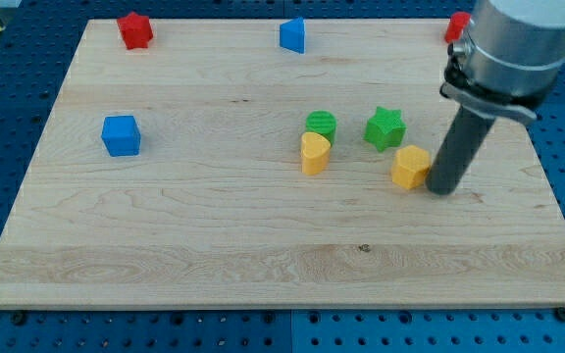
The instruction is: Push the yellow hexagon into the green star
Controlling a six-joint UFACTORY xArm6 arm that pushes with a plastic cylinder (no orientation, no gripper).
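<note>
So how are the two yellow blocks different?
The yellow hexagon has flat sides and corners; the other yellow block looks rounded, perhaps a heart. My tip is right beside the hexagon, on the view's right; the rounded one touches the green cylinder instead. Both are yellow and sit mid-board.
</note>
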